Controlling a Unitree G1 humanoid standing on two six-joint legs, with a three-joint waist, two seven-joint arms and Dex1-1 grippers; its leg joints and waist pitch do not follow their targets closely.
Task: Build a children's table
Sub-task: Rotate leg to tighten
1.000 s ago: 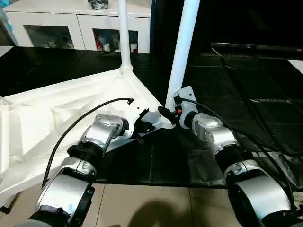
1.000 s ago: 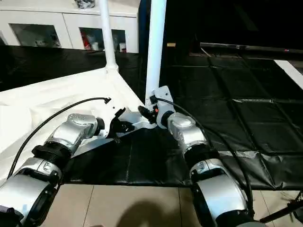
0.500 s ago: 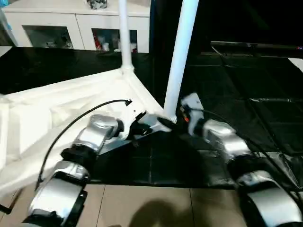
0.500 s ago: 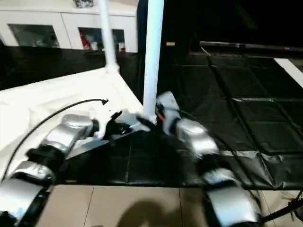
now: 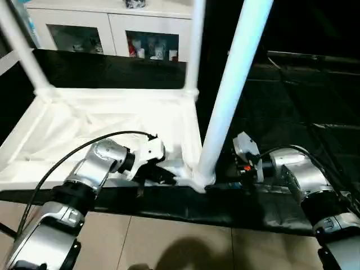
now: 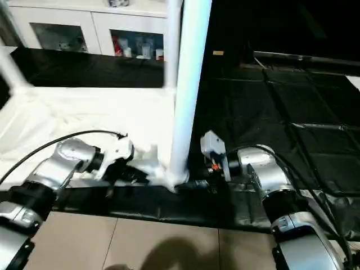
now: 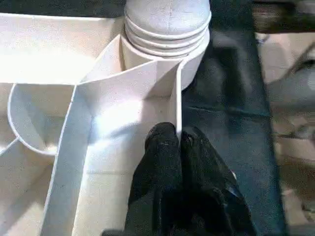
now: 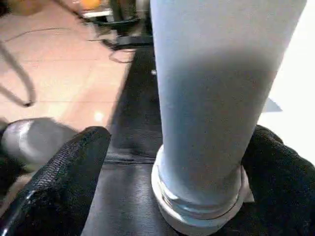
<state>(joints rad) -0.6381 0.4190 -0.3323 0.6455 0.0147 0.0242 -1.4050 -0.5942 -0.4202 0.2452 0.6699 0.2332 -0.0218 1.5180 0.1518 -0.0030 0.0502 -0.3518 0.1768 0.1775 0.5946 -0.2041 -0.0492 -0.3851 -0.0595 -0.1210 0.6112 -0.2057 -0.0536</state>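
where right gripper (image 8: pixel 197 162) straddles leg (image 8: pixel 216 98) | left gripper (image 7: pixel 179 147) pinches tabletop rib (image 7: pixel 178 98)

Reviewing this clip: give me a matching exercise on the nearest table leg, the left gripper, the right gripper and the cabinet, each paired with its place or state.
Things:
1. nearest leg
2. left gripper
3. right gripper
4. cabinet

Places or states:
A. open, fingers either side of a leg's base
B. behind the tabletop, glass doors
C. shut on a thin rib
D. upright in a corner socket

Pairs: 1-D, 2-C, 3-A, 4-B
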